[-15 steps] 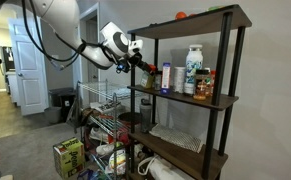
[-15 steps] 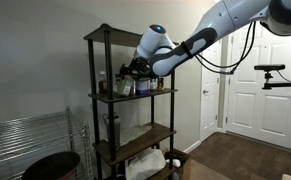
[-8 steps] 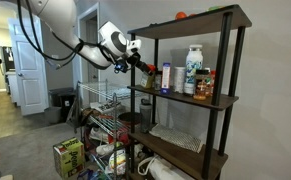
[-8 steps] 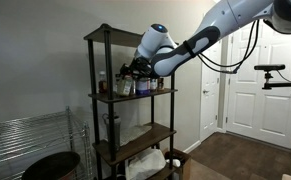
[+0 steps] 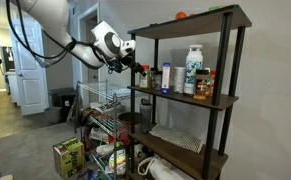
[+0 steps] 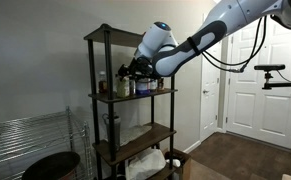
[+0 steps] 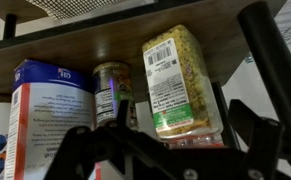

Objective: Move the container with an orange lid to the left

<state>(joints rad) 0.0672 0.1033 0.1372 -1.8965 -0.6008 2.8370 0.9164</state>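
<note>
The container with an orange lid (image 7: 175, 80) is a slim jar with a yellowish body and a barcode label. It stands on the middle shelf board (image 7: 95, 45); the wrist view is upside down, so its lid points down. In an exterior view it is the small jar (image 5: 152, 78) at the shelf's open end. My gripper (image 7: 165, 150) is open, its dark fingers (image 7: 83, 145) spread either side of the jar and a little short of it. In both exterior views the gripper (image 5: 133, 68) (image 6: 135, 72) hovers at the shelf's end.
A white carton with a blue label (image 7: 50, 100) and a dark jar (image 7: 110, 90) stand beside the jar. A tall white bottle (image 5: 193, 68) and reddish jars (image 5: 206, 85) stand further along. The rack's black post (image 7: 275, 60) is close by. A wire rack (image 5: 100, 110) stands beside the shelf.
The gripper has drawn back a little from the shelf's end, away from the jar. The jar has stayed on the shelf.
</note>
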